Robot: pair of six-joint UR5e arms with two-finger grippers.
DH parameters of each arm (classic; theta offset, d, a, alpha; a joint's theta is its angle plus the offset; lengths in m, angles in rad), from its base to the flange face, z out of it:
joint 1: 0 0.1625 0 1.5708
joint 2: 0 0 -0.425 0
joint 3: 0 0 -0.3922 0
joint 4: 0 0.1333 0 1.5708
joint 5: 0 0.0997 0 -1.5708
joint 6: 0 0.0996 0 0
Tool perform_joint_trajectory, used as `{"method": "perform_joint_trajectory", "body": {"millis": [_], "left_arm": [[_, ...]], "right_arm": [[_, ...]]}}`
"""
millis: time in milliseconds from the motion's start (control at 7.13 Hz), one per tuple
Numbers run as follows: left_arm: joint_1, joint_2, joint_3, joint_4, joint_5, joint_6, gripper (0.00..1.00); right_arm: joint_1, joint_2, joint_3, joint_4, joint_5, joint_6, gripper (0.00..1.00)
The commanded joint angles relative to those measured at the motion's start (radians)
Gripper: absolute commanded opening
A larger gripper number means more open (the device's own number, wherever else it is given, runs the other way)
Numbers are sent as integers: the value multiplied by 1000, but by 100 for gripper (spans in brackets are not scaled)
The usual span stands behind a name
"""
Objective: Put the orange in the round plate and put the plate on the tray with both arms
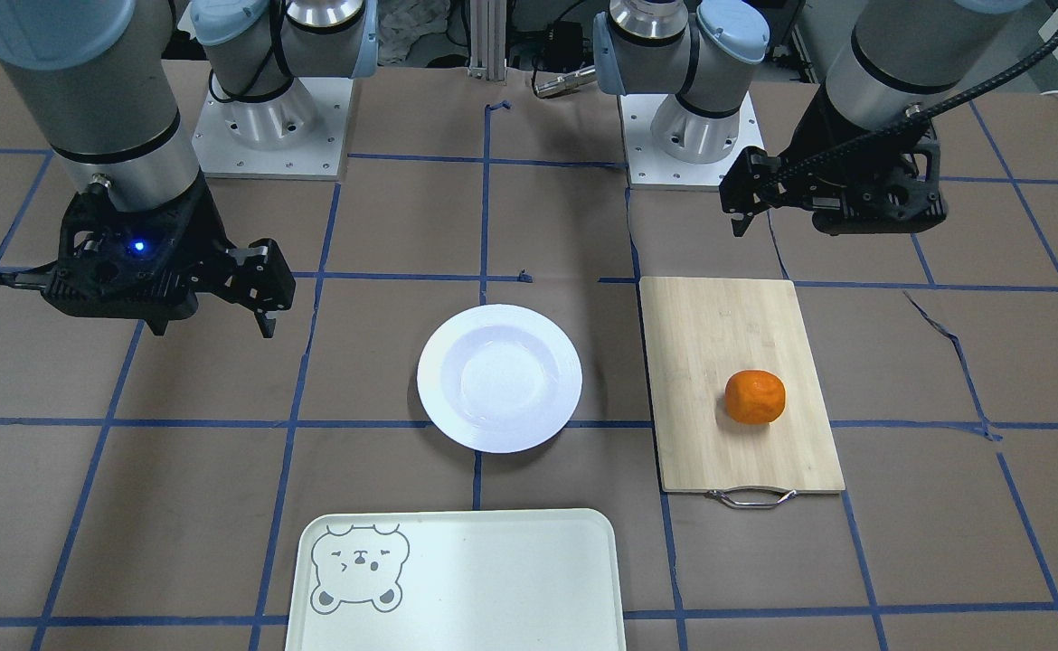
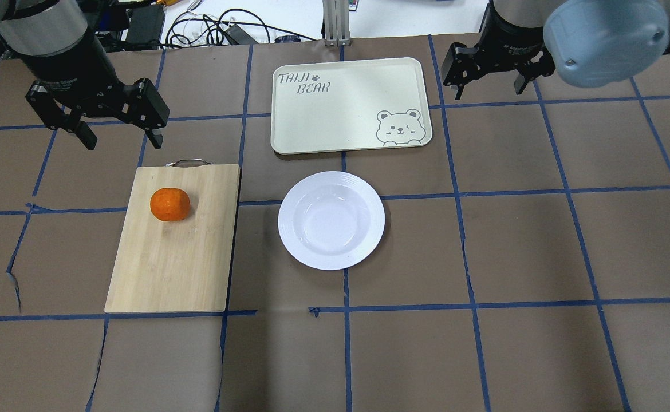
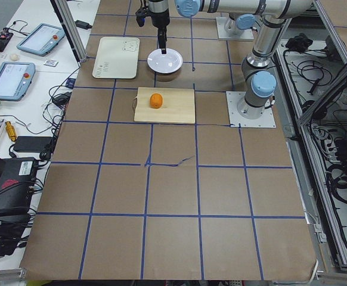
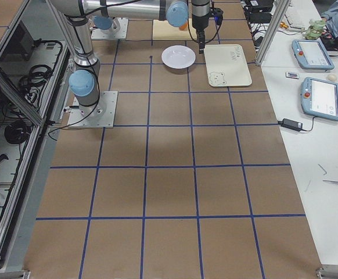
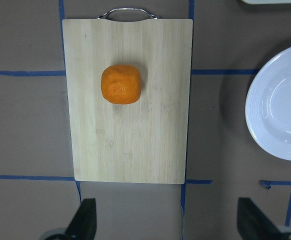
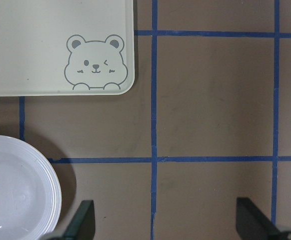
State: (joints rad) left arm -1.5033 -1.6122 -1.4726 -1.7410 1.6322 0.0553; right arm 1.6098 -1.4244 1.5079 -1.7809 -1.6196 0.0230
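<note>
Nothing grabbed, both end effectors spread wide and empty

Orange (image 2: 170,204) sits on the cutting board (image 2: 169,263), with the round plate (image 2: 331,220) bare on the bench (image 2: 484,257) just beside it. The tray (image 2: 341,114) is further out, and the left end effector (image 2: 123,141) and right end effector (image 2: 489,91) hover either side of it.

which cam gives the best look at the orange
The left wrist-mounted view: the orange is close and seen straight down on the cutting board. Overhead and front-facing views show it whole but smaller, exterior left shows it tiny, exterior right barely shows it, and the right wrist view not at all.
</note>
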Motion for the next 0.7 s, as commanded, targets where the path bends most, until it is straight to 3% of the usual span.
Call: {"method": "perform_joint_trajectory", "body": {"millis": [0, 561], "left_arm": [[0, 0, 0, 0, 0, 0, 100], [0, 0, 0, 1, 1, -2, 100]], "right_arm": [[2, -1, 0, 1, 6, 2, 100], [4, -1, 8, 1, 4, 5, 100]]}}
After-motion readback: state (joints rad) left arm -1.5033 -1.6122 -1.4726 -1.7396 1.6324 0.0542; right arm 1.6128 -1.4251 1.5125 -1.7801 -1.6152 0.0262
